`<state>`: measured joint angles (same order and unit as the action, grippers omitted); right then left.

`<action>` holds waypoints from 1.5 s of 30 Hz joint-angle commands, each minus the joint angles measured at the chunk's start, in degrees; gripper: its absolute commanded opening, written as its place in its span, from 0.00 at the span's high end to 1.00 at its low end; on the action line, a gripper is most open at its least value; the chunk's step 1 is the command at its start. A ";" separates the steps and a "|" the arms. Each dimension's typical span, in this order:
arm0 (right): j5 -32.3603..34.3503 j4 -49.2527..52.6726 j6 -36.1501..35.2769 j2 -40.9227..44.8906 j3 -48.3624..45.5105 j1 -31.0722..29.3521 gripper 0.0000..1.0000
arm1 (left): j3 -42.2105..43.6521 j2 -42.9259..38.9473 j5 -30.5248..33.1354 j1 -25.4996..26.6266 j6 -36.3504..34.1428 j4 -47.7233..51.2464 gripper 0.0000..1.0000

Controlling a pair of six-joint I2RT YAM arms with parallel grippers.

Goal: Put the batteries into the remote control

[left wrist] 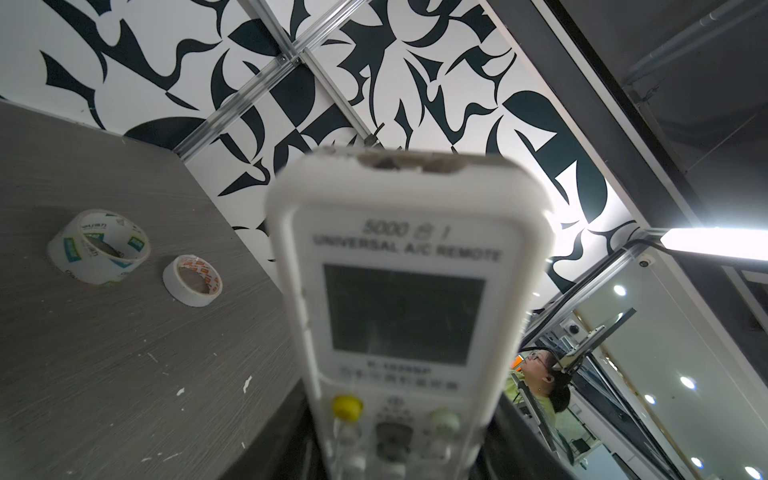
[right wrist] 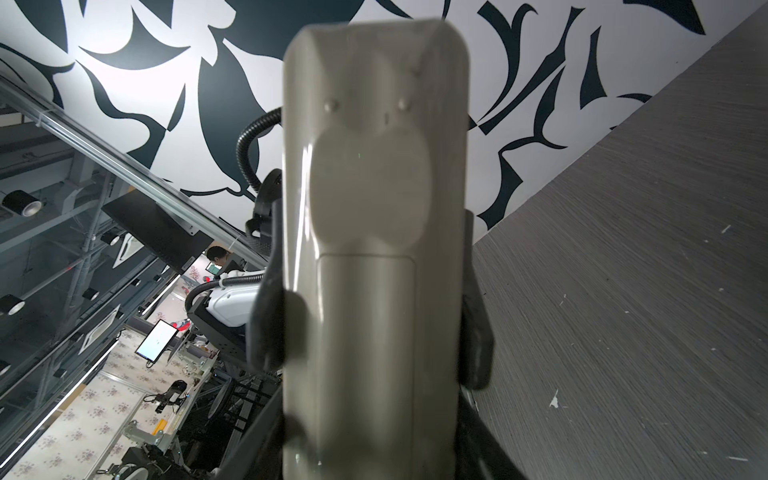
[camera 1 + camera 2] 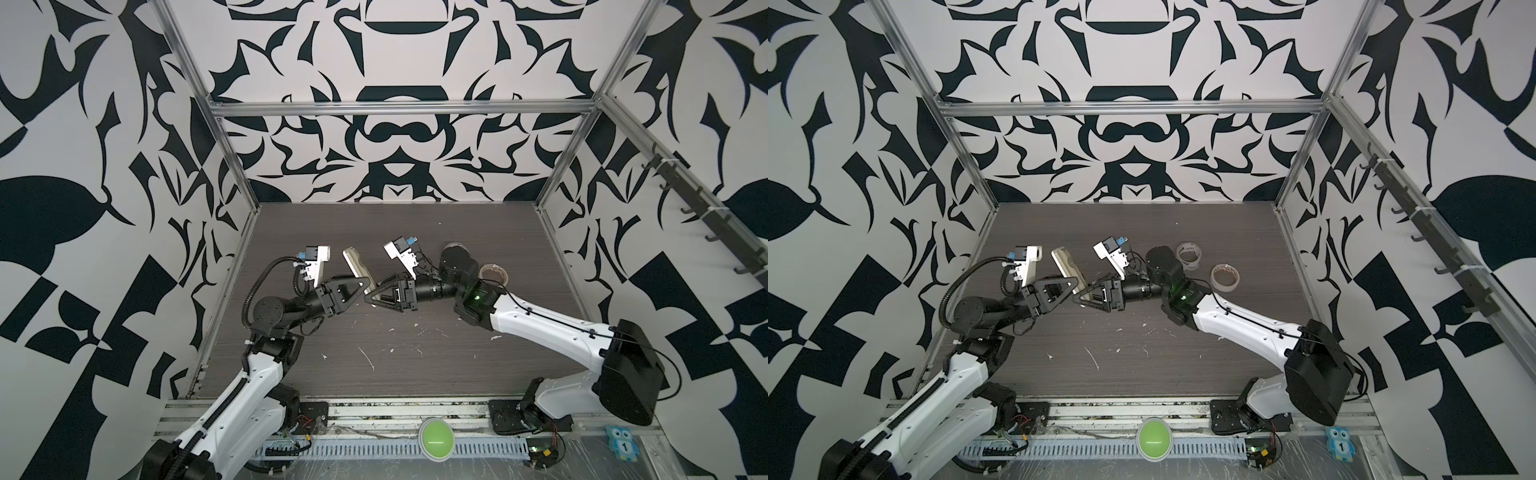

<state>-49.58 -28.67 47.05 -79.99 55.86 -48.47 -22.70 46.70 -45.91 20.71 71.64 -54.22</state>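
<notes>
Remote control (image 3: 356,266) is hanging between our two grippers, and we are finding no batteries anywhere.

In both top views we are holding it raised over the table (image 3: 415,365), with the left gripper (image 3: 366,284) and right gripper (image 3: 371,300) meeting at its near end. In the left wrist view we are looking at its screen and buttons, with tape rolls (image 1: 97,247) lying on the table beyond. In the right wrist view we are seeing its pale back with the battery cover (image 2: 365,332) seated. The right gripper's jaws are standing partly apart and clamping the lower end, and the left gripper's fingers (image 2: 270,332) are closing on both edges. We are judging that loading is either finished or not yet begun, and we cannot tell which.
</notes>
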 commanded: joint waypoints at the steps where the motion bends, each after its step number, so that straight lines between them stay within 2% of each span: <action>1: -1.51 -3.01 0.08 0.36 0.66 -0.12 1.00 | -2.95 0.09 0.13 0.21 -0.19 -2.48 0.58; 4: -1.66 -2.54 -0.20 0.35 0.92 -0.11 1.00 | -3.13 -0.10 0.34 0.25 -0.29 -2.14 0.71; 5: -1.60 -2.53 -0.20 0.31 1.01 -0.09 0.97 | -3.23 -0.12 0.58 0.29 -0.27 -1.97 0.76; 6: -1.46 -2.31 -0.18 0.27 1.05 -0.09 0.89 | -3.30 -0.20 0.67 0.24 -0.27 -1.82 0.79; 8: -0.35 -0.43 -1.23 0.62 1.32 -0.13 0.56 | -3.42 -0.28 0.74 0.29 -0.23 -1.37 0.83; 11: 3.14 5.75 -4.92 2.03 1.81 -0.12 0.27 | -3.53 -1.10 1.16 0.23 -0.27 0.16 0.86; 13: 5.89 11.36 -7.92 3.16 2.55 -0.14 0.18 | -3.49 -1.83 1.66 0.25 -1.00 1.60 0.87; 18: 14.60 24.56 -14.34 5.90 4.42 -0.16 0.04 | -3.11 -3.44 3.54 0.23 -4.37 7.90 0.89; 21: 18.65 29.19 -17.65 8.64 4.24 -0.07 0.01 | -4.82 -4.43 5.28 0.29 -8.02 16.81 0.91; 26: 26.76 38.99 -23.62 13.14 3.80 -0.17 0.01 | -14.21 -7.23 17.22 0.30 -26.14 54.34 0.92; 29: 34.98 45.28 -27.21 14.90 3.90 -0.16 0.01 | -18.11 -6.19 21.61 0.22 -30.76 65.15 0.93; 35: 47.11 50.42 -29.53 18.52 1.75 -0.15 0.01 | -21.61 -2.53 25.91 0.23 -31.93 75.25 0.93; 40: 54.38 53.69 -30.36 18.64 0.77 -0.22 0.01 | -23.17 1.79 27.01 0.30 -29.99 79.69 0.93; 45: 59.66 52.86 -30.33 18.37 -1.10 -0.20 0.01 | -22.04 5.92 29.46 1.10 -27.98 82.10 0.93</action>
<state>4.08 23.81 17.76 -61.98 55.02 -48.62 -43.57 51.53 -18.92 21.19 43.05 23.90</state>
